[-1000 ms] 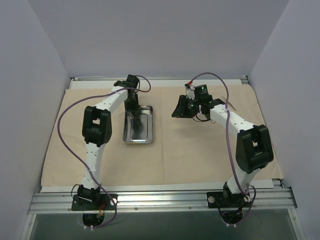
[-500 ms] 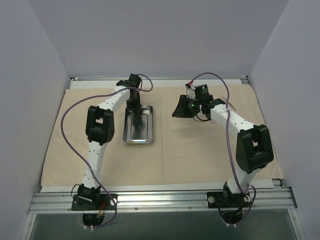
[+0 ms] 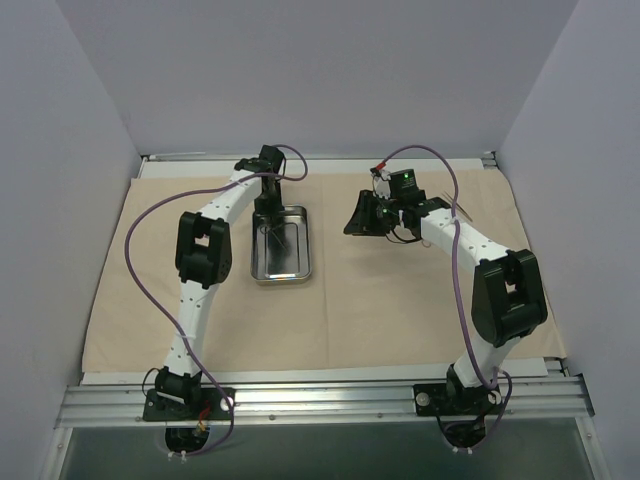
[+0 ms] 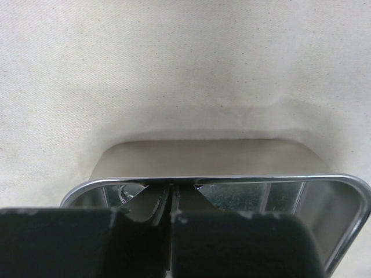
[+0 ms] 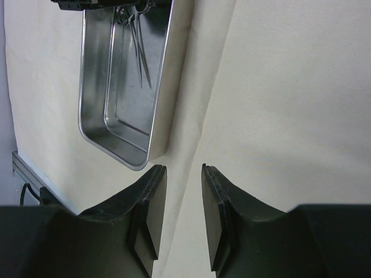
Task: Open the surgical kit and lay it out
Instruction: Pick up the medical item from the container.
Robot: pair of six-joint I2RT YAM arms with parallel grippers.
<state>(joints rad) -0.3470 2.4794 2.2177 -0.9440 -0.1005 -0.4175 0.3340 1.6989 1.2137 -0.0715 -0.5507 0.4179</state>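
Left fingers closed together at steel tray rim. Right wrist view shows thin instruments inside, mostly hidden in the left wrist view. Right fingers narrowly apart, empty.

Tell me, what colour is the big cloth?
Plain beige cloth, seen best in the top view.
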